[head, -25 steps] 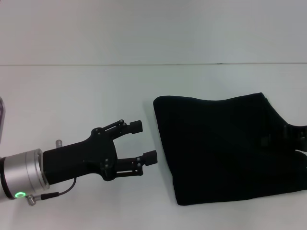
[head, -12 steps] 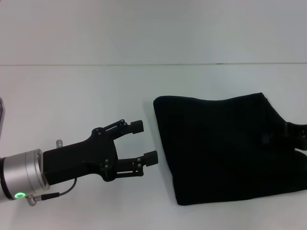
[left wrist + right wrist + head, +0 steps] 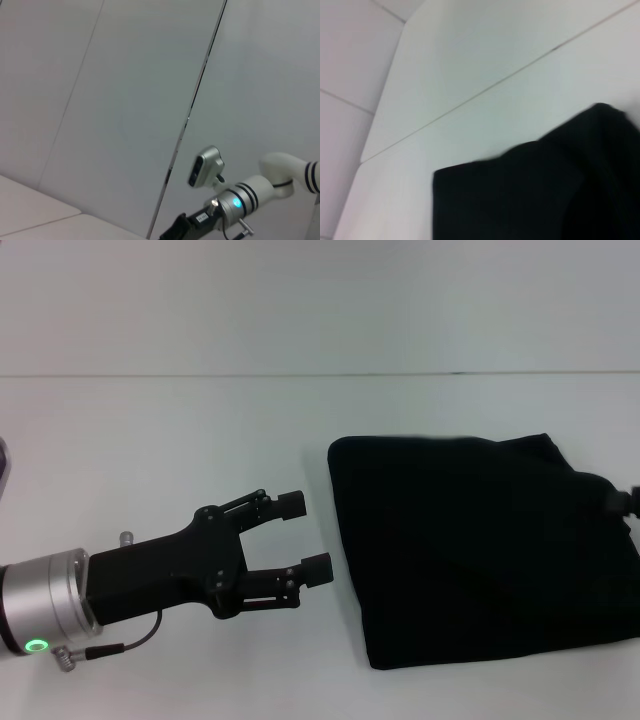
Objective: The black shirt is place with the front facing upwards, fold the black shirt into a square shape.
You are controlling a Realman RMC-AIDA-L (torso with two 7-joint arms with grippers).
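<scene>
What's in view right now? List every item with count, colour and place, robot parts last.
black shirt: one, black, folded into a rough square, on the table's right half, its right side lifted by the right gripper; no lettering or label showing.
table: one, white, spanning the head view.
left gripper: one, black with a silver wrist, over the table's left side, fingers open, apart from the shirt's left edge.
right gripper: one, black, only a small part showing at the shirt's far right edge.
</scene>
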